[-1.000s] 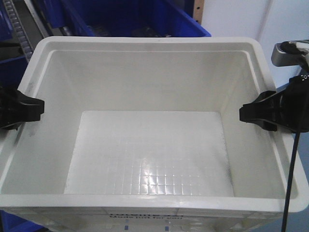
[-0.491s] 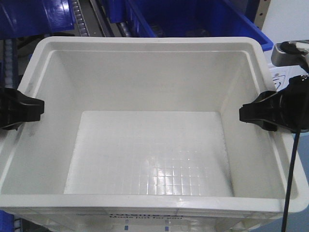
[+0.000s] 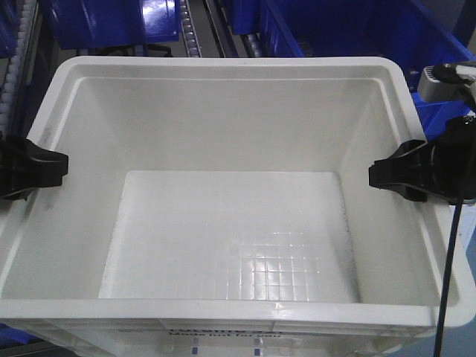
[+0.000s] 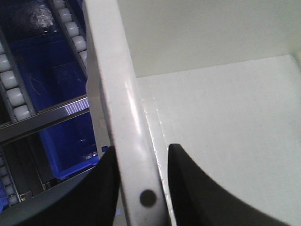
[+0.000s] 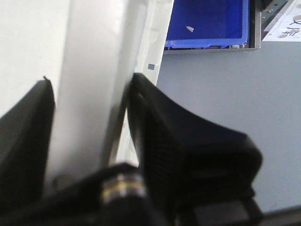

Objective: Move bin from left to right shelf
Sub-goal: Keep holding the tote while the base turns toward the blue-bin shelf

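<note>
The large white bin (image 3: pixel 223 111) fills the front view, empty, with its black print just showing on the near wall. My left gripper (image 3: pixel 41 165) is shut on its left rim and my right gripper (image 3: pixel 401 175) on its right rim. The left wrist view shows the left gripper (image 4: pixel 141 150) with black fingers either side of the rolled bin rim (image 4: pixel 113 84). In the right wrist view the right gripper (image 5: pixel 89 84) clamps the bin rim (image 5: pixel 94 47) the same way. Behind the bin stands the right shelf, its roller rails (image 3: pixel 190 30) running between blue bins.
Dark blue bins (image 3: pixel 111 22) (image 3: pixel 357 30) sit on the rack beyond the bin's far rim. White rollers (image 4: pixel 70 26) and a blue bin (image 4: pixel 66 117) lie below the left rim. Right of the bin is grey floor (image 5: pixel 225 94) and another blue bin (image 5: pixel 207 21).
The background has slid right in the front view: the pale wall at the right has gone and roller rails with more blue bins have come in. Bin and grippers keep their hold.
</note>
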Robot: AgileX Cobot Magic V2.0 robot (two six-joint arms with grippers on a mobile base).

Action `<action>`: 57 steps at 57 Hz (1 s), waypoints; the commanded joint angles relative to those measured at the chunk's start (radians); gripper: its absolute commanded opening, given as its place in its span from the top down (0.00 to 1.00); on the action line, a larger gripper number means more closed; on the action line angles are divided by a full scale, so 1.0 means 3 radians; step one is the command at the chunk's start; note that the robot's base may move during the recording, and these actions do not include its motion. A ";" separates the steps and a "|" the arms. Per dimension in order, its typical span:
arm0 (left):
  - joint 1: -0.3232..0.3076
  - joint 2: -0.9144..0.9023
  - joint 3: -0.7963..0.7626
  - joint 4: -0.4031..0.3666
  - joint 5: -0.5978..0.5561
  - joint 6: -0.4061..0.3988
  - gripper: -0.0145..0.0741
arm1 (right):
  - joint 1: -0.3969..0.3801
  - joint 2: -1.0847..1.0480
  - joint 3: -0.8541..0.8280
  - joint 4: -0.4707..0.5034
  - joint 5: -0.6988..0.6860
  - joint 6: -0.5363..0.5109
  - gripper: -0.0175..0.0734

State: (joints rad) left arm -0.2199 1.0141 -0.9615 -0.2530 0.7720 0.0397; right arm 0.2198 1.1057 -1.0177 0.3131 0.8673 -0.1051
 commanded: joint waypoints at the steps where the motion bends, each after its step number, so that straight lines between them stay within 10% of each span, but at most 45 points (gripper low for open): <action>1: -0.0033 -0.0094 -0.0129 -0.0136 -0.0374 0.0097 0.84 | -0.0004 -0.0107 -0.0141 0.0209 -0.0295 -0.0124 0.81; 57: -0.0033 -0.0094 -0.0129 -0.0136 -0.0374 0.0097 0.84 | -0.0004 -0.0107 -0.0141 0.0209 -0.0295 -0.0124 0.81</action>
State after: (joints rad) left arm -0.2199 1.0141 -0.9615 -0.2530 0.7727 0.0397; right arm 0.2198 1.1057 -1.0177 0.3131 0.8682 -0.1051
